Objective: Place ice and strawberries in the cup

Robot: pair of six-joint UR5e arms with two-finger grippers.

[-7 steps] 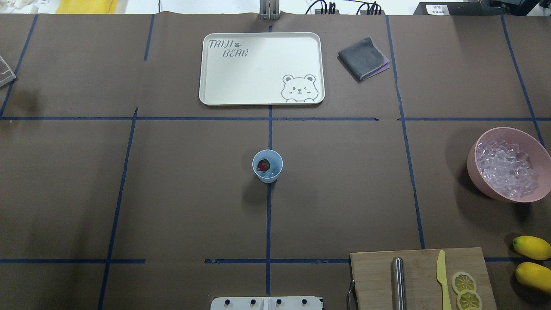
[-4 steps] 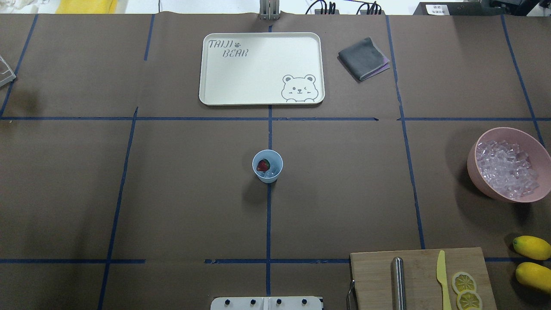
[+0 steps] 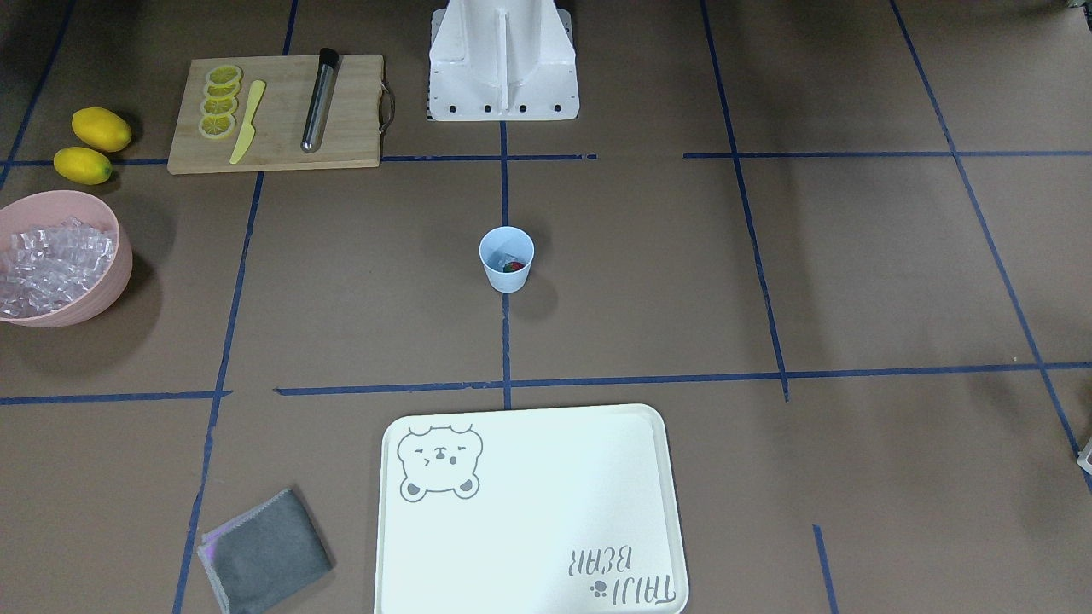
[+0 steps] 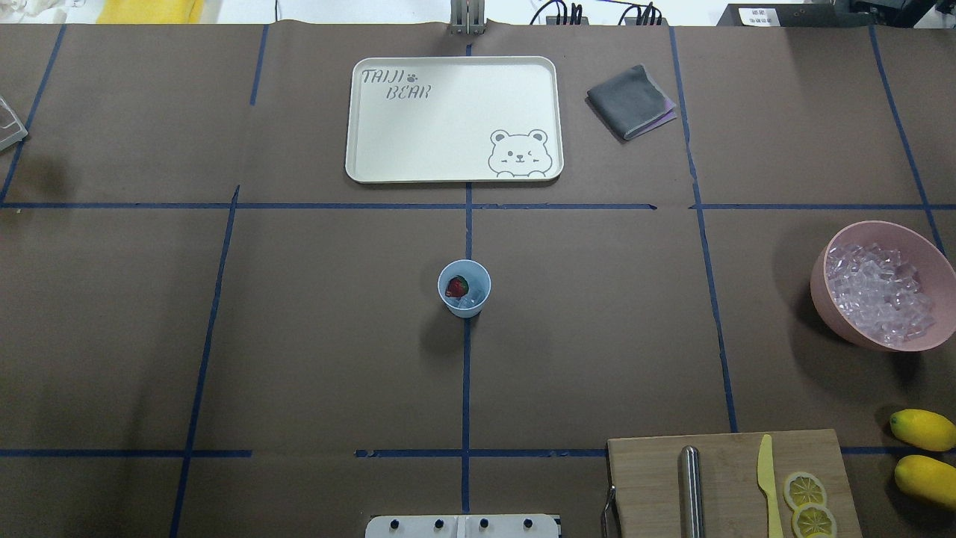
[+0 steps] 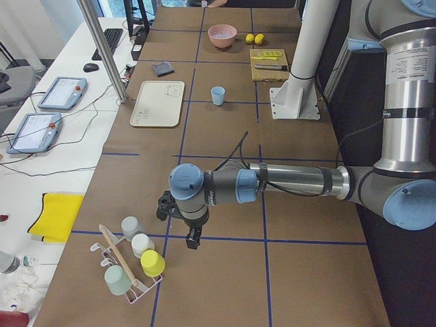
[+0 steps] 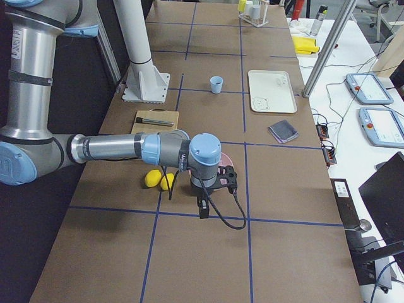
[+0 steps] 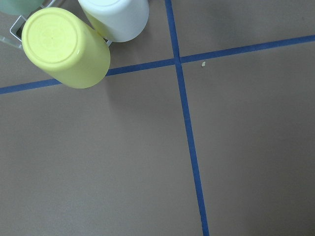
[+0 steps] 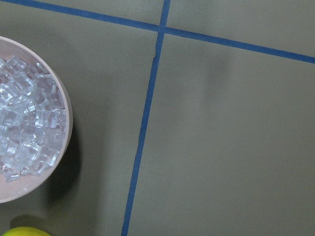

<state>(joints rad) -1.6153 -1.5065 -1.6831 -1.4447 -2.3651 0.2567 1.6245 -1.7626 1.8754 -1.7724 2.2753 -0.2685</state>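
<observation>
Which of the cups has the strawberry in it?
The pale-blue cup at mid-table holds the strawberry; the yellow cup and white cup sit upside down.

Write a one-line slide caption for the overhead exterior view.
Blue cup holding strawberry and ice stands mid-table; pink bowl at right.

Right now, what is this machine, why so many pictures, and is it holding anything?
It is a robot with two arms, each ending in a two-finger gripper. Two pictures look down on the table, two look from its ends, and two come from cameras on the wrists. In the middle stands a blue cup with a strawberry and ice inside. Around it lie a pink bowl of ice, lemons, a cutting board, a white tray and a grey cloth. The left gripper hangs beside a yellow cup, the right gripper beside the bowl. I see nothing held; open or shut, I cannot tell.
</observation>
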